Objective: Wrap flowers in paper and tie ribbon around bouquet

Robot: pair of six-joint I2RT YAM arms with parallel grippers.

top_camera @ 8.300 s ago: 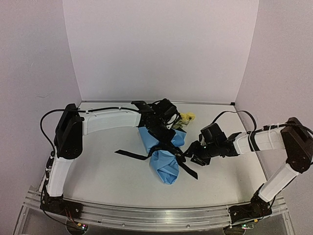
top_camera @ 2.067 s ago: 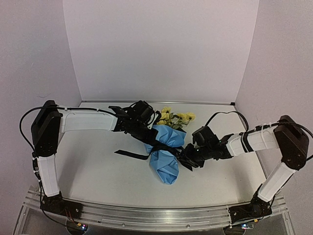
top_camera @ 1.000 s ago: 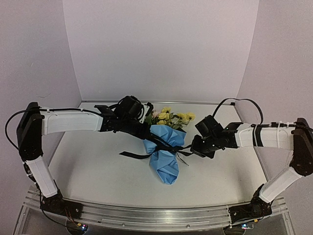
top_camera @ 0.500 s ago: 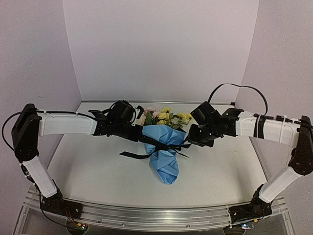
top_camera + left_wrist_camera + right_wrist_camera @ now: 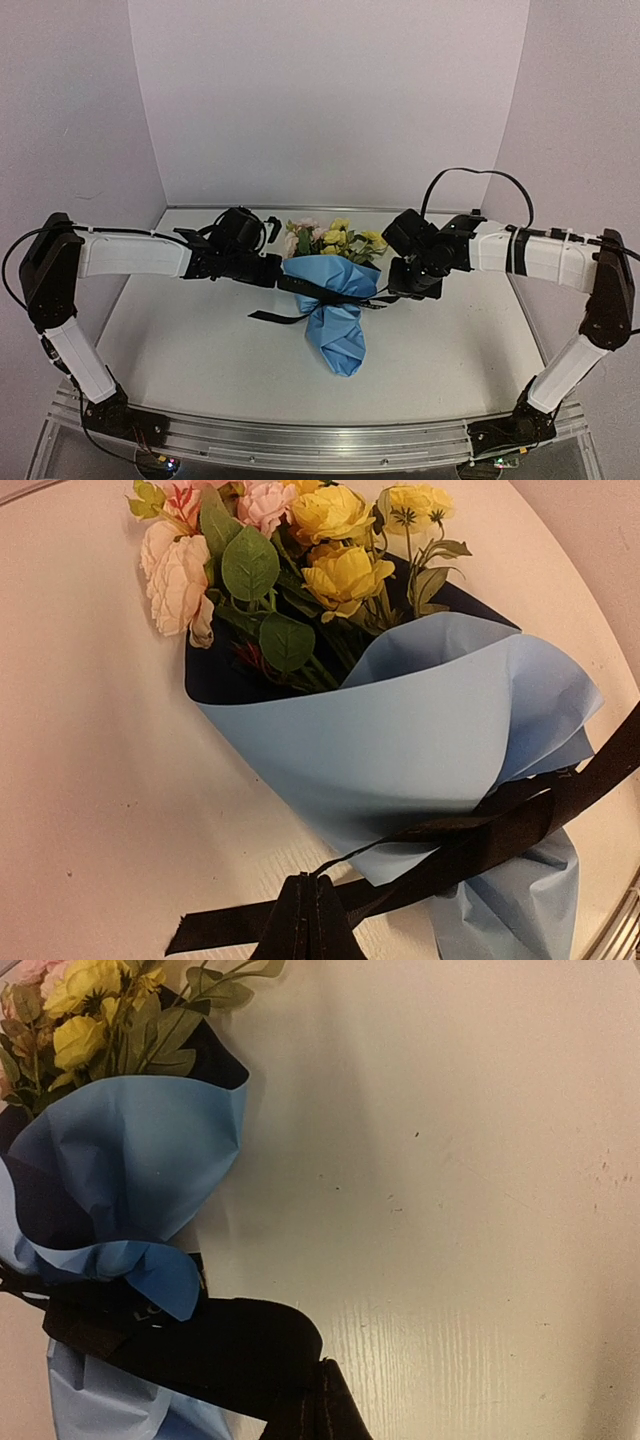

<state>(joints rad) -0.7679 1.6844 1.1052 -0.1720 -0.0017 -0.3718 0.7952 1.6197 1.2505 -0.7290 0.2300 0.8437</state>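
Versus two seconds back: both my claws have drawn apart. The ribbon (image 5: 332, 296) (image 5: 480, 840) (image 5: 225, 1350), slack then, now runs taut across the neck of the bouquet (image 5: 336, 322), which lies between them. Left claw (image 5: 274, 276) (image 5: 308, 922) is pressed together, pinching the ribbon just left of the blue paper (image 5: 430, 730) (image 5: 130, 1150); right claw (image 5: 400, 290) (image 5: 322, 1405) likewise pinches it just to the right, with the flowers (image 5: 335, 238) (image 5: 335, 540) (image 5: 85, 1010) ahead of both. Pale lettering shows on the ribbon near the right claw but is too small to read.
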